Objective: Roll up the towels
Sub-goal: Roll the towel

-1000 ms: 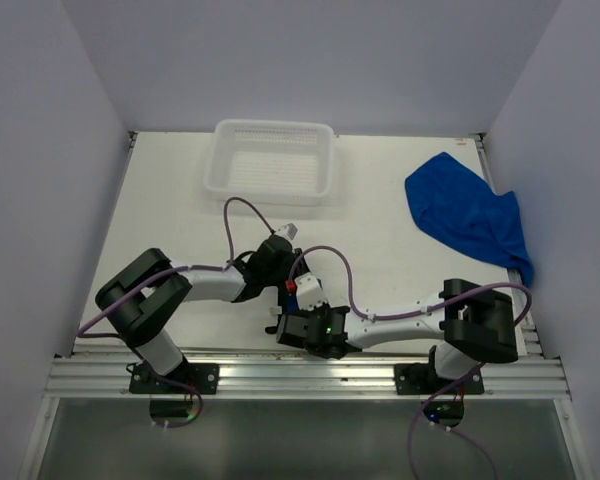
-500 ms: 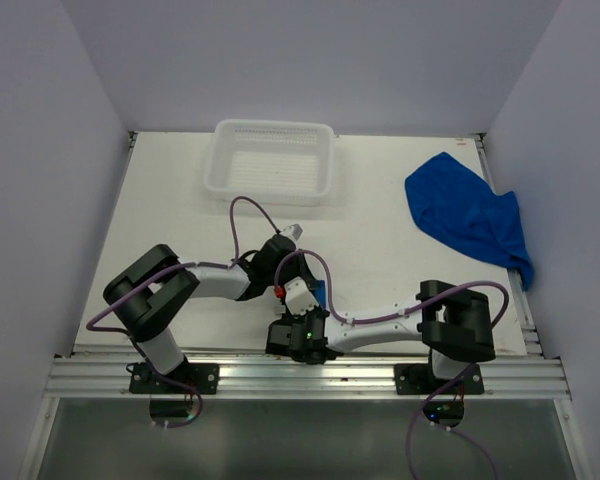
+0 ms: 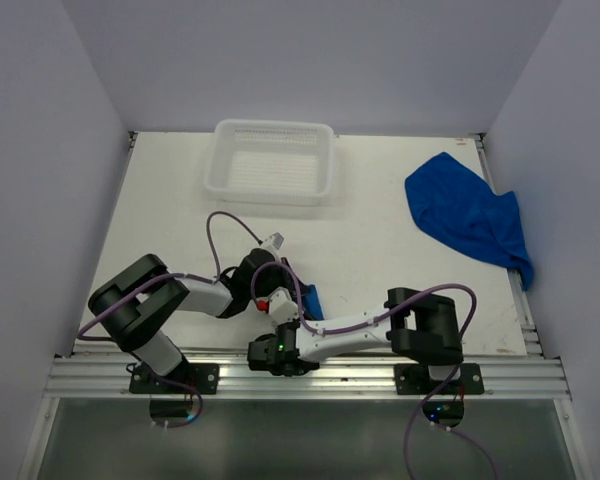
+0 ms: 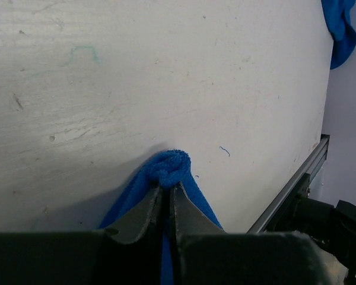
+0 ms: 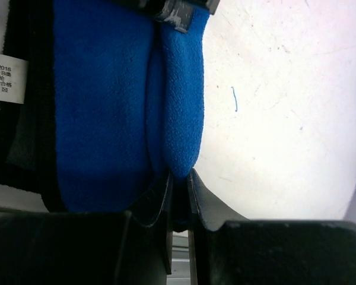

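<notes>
1. The royal-blue soft cloth towel (image 3: 310, 300) being worked lies on the white table (image 3: 180, 230). It sits well to the near side of the white plastic basket (image 3: 273, 192), roughly below the basket's right half. It is gathered into a thick, narrow, doubled band, not spread flat.
2. Its long axis runs roughly basket-to-near-edge with a slight slant. One end points toward the basket and the other away from it.
3. The left gripper (image 4: 166, 189) is clenched on a bunched knob of this towel, the jaws almost meeting with cloth squeezed between them.
4. The right gripper (image 5: 179, 181) pinches the rounded fold at the band's end farthest from the basket. From there the band stretches straight away from it.
5. So the towel spans the gap between the two grippers along its length, and both are equally near. Any further rolling would have to turn across that axis. Whether the bundle already counts as a roll I cannot tell.
6. The second royal-blue towel (image 3: 468, 215) lies crumpled to the right of the basket, well apart and ungrasped. The right arm looks the nearer one for it.
</notes>
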